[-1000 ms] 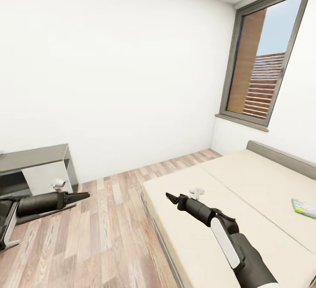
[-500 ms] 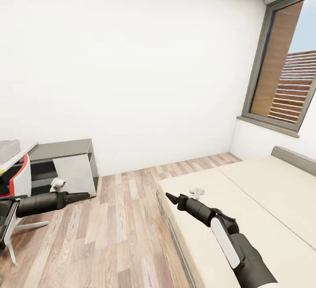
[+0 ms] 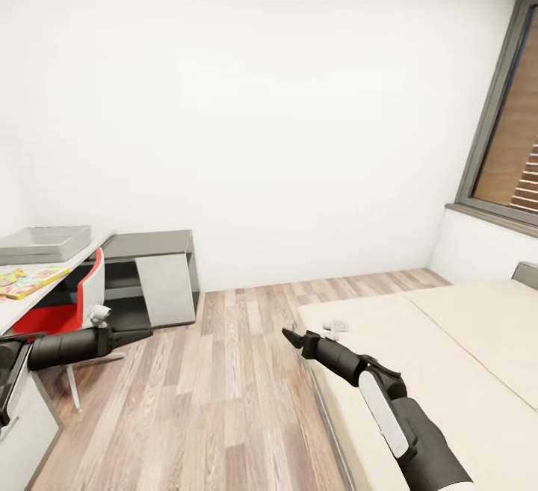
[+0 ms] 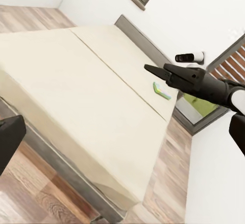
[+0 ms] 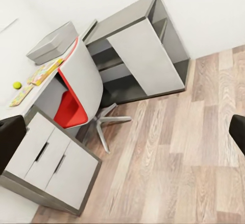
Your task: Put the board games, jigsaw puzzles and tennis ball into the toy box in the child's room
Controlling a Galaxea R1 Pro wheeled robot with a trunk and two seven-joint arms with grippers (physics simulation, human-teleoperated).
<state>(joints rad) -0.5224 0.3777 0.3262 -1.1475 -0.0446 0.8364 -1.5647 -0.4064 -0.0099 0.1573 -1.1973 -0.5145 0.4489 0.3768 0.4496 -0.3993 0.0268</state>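
The light-grey toy box (image 3: 45,243) stands on the white table (image 3: 13,310) at the far left. A flat multicoloured toy (image 3: 30,279) lies in front of it. In the right wrist view the toy box (image 5: 51,42), the tennis ball (image 5: 17,85) and two flat colourful toys (image 5: 46,70) (image 5: 20,95) lie on the table; they are too small to tell puzzle from game. A green-edged board game (image 4: 162,90) rests on the bed (image 4: 76,96). My left gripper (image 3: 146,335) hangs open over the floor. My right gripper (image 3: 286,335) is open and empty by the bed's far left corner.
A red-and-white swivel chair (image 3: 75,304) is tucked at the table, beside white drawers (image 5: 51,157). A low dark-grey cabinet (image 3: 153,270) stands against the white wall. Wood-plank floor (image 3: 224,386) runs between table and bed (image 3: 448,356). A grey-framed window (image 3: 512,140) is at the right.
The whole view has swung to the left: the window and bed slid right, and the table, toy box and chair came into sight. Both arms keep their pose.
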